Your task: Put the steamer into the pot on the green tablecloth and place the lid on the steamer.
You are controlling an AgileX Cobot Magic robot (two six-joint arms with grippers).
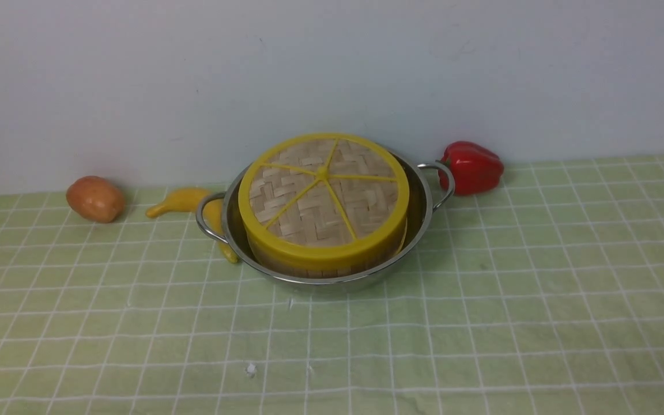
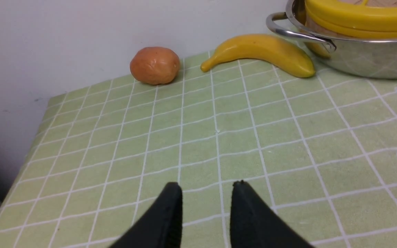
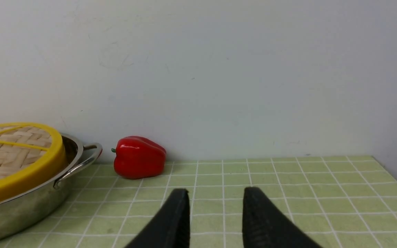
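The steel pot (image 1: 421, 213) stands on the green tablecloth (image 1: 482, 323) at the back middle. The steamer (image 1: 286, 266) sits inside it, only its side wall showing. The woven lid (image 1: 323, 193) with yellow spokes lies on top of the steamer, slightly tilted. The pot (image 2: 364, 58) and lid (image 2: 360, 15) also show in the left wrist view, and the pot (image 3: 19, 210) and lid (image 3: 16, 155) in the right wrist view. My left gripper (image 2: 207, 186) is open and empty over bare cloth. My right gripper (image 3: 215, 191) is open and empty over bare cloth. Neither shows in the front view.
A yellow banana (image 1: 185, 200) lies against the pot's left handle, and a brown potato (image 1: 95, 199) lies further left. A red bell pepper (image 1: 473, 166) sits right of the pot by the wall. The cloth's left edge (image 2: 22, 165) and right edge (image 3: 395, 175) drop off.
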